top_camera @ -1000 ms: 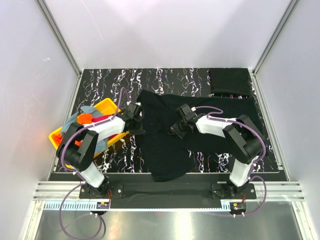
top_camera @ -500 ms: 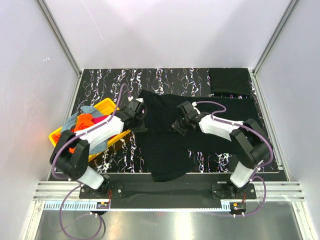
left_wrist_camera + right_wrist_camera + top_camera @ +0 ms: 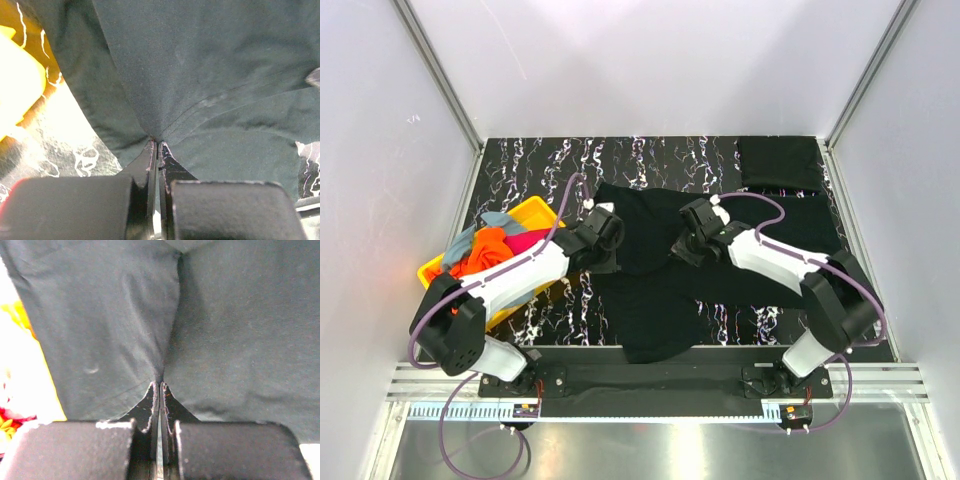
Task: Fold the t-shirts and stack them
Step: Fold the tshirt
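Note:
A black t-shirt lies spread and rumpled across the middle of the dark marbled table. My left gripper is shut on a pinch of its cloth near the shirt's upper left edge; in the left wrist view the fabric puckers into the closed tips. My right gripper is shut on the same shirt near its upper middle, the cloth gathering to a fold at its tips. A folded black t-shirt lies at the back right. Orange, magenta and grey-blue t-shirts are heaped in the tray.
A yellow plastic tray stands at the left of the table, right beside my left arm. White walls with metal posts close in the table on three sides. The black shirt's lower end reaches the table's near edge.
The left gripper has closed on the shirt's left edge. Both grippers have risen from the table, lifting the pinched black cloth with them.

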Motion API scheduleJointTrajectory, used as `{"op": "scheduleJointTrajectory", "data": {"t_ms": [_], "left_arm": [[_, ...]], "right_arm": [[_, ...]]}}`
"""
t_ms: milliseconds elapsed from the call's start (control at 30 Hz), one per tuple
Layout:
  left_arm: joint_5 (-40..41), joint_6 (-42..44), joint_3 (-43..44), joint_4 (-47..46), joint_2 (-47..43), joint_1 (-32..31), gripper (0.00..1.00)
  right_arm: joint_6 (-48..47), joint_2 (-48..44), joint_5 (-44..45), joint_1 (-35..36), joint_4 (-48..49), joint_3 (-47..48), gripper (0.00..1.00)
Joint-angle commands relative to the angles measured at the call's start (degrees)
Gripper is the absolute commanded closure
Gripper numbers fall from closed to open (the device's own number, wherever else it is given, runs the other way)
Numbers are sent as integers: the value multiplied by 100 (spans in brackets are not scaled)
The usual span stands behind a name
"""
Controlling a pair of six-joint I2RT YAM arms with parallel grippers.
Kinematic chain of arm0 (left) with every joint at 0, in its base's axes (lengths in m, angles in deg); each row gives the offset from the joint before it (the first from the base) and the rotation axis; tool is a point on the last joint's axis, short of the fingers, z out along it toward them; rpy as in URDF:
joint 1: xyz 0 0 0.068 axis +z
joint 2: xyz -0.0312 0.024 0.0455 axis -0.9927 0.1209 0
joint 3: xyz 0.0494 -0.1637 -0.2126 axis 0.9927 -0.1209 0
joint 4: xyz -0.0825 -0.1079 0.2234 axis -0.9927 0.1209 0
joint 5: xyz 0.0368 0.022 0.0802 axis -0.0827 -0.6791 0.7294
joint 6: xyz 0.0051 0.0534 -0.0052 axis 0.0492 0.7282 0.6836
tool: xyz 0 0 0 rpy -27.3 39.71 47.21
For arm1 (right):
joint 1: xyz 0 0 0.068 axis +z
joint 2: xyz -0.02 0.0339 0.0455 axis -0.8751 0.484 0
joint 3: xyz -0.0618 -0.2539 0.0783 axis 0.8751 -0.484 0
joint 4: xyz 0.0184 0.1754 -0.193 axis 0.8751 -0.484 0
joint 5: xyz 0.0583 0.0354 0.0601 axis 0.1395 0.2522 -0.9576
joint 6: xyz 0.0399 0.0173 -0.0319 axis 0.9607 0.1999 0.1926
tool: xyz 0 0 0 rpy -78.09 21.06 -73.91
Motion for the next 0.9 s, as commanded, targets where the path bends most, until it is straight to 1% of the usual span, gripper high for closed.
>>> {"op": "scheduleJointTrajectory", "data": {"t_ms": [0, 233, 633, 867], "left_arm": [[335, -231, 193, 147, -206, -155, 100], [335, -486, 185, 209, -232, -401, 100], [555, -1479, 70, 165, 66, -1025, 100], [660, -1743, 0, 174, 382, -1131, 100]], "right_arm": [[-235, -457, 399, 20, -175, 30, 100], [-271, -703, 469, -6, -246, -155, 100], [-350, -721, 540, -24, -299, -322, 100], [-473, -774, 592, -32, -308, -340, 100]]}}
